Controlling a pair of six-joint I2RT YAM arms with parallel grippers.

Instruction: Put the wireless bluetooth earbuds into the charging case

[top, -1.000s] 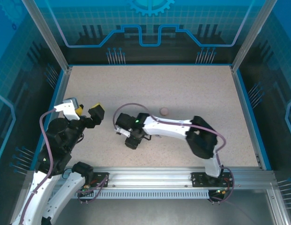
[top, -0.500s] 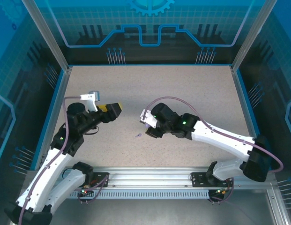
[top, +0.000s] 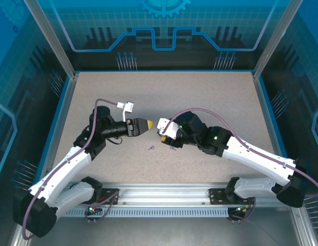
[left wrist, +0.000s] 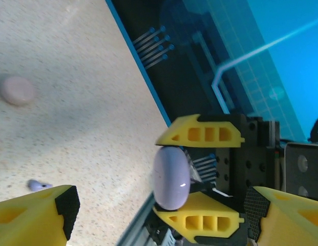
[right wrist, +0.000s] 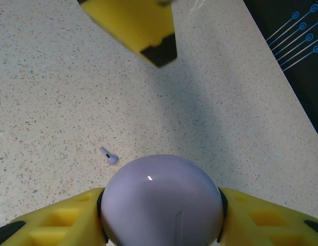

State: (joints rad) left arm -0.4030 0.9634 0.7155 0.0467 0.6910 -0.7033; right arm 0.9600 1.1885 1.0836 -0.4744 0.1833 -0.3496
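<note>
Right wrist view: a lavender case (right wrist: 161,197) is clamped between the fingers of the right gripper (right wrist: 161,218) and held above the table (right wrist: 56,77), presumably to be opened by the left gripper (top: 144,124), which is spread wide and empty, facing it. A lavender earbud (right wrist: 108,156) is seen lying on the table nearby.

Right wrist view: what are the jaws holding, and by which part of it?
The right gripper holds the round lavender case, its jaws pressing on two opposite sides of the rim.
</note>
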